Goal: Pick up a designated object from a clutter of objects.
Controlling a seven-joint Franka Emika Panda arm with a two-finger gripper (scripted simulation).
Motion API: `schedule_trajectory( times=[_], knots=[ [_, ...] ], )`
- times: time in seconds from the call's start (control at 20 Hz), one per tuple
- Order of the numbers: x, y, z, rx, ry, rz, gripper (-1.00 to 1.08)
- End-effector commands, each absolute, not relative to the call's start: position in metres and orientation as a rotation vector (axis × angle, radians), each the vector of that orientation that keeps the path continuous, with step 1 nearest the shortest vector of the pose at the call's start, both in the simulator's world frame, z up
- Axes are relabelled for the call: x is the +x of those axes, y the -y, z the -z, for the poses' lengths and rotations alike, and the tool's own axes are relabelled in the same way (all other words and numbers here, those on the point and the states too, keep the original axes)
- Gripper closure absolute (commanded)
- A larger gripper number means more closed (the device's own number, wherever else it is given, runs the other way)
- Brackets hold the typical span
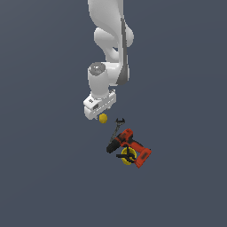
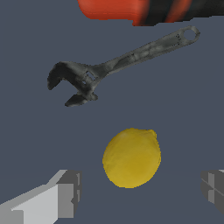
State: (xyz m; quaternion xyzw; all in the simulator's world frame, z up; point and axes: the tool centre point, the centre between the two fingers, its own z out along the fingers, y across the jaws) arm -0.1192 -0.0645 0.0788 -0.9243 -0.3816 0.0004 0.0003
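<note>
The small yellow lemon-like ball lies on the dark floor just below my gripper, apart from the other objects. In the wrist view the lemon sits between my two grey fingers, which stand wide apart on either side of it without touching it. My gripper is open and holds nothing. The clutter lies toward the exterior view's right: a red-and-black power drill, a yellow disc with a black clamp and a thin dark wrench.
In the wrist view the dark wrench lies just beyond the lemon, with the drill's red body past it at the picture's edge. Plain dark floor surrounds everything.
</note>
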Motion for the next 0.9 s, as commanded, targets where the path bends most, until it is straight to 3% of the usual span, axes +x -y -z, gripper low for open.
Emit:
schedule_trajectory(
  times=[0.0,0.85],
  knots=[
    [-0.119,0.064,-0.079,-2.903,1.199,-0.001,-0.92],
    [-0.121,0.065,-0.033,-2.902,1.203,0.0,-0.92]
  ],
)
